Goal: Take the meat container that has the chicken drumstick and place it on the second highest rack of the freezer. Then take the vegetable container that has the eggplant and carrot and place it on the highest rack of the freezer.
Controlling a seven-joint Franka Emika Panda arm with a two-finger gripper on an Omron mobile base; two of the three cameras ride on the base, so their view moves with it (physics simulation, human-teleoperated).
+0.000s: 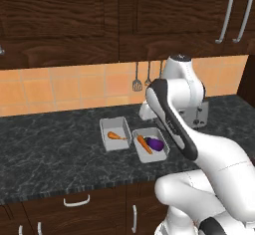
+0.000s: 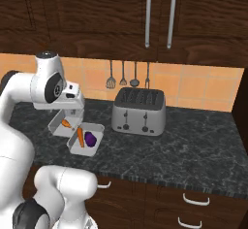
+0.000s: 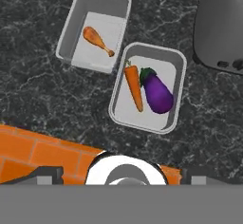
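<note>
Hand view: tool (image 3: 122, 182) spread wide, hovering near vegetable container holding eggplant and carrot; apart.

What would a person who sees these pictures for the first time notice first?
Probably the two grey containers side by side on the dark marble counter: one holds a chicken drumstick, the other a carrot and an eggplant. The white arm rises over them, and a silver toaster stands to their right by the tiled wall.
</note>
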